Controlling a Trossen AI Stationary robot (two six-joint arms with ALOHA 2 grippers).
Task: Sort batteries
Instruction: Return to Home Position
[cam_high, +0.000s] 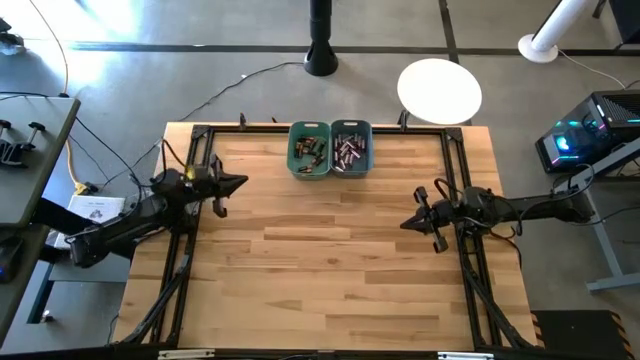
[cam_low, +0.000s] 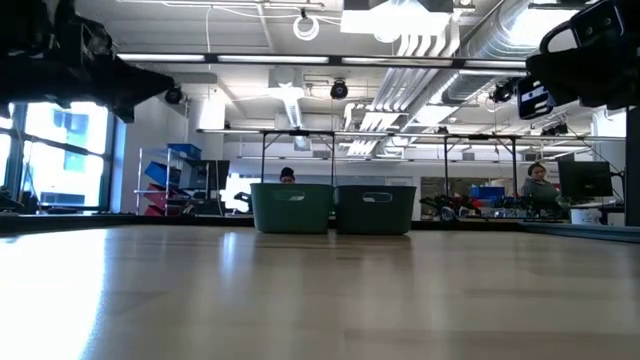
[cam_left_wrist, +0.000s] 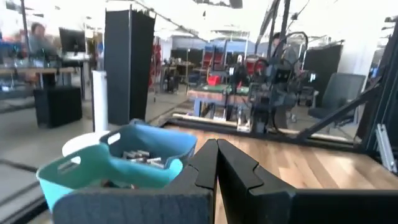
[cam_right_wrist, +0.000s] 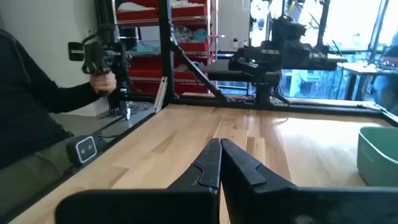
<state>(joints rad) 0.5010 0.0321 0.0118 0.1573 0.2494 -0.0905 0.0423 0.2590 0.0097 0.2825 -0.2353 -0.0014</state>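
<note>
Left gripper (cam_high: 240, 183): clenched, empty, table's (cam_high: 330, 260) left side.
Right gripper (cam_high: 405, 224): clenched, empty, right side.
Batteries (cam_high: 348, 150): inside both bins (cam_high: 310, 126), far edge.

Batteries (cam_high: 312, 151) heaped loose: copper-brown in green bin (cam_high: 293, 150), silvery in teal bin (cam_high: 369, 148) (bins side by side, far edge of table (cam_high: 330, 260)).

The table (cam_high: 330, 260) is pale wood in staggered planks, with a black frame (cam_high: 260, 127). At its far edge the green bin (cam_high: 292, 150) holds copper-brown and dark batteries (cam_high: 312, 150); the teal bin (cam_high: 370, 148) holds silvery batteries (cam_high: 348, 150).
</note>
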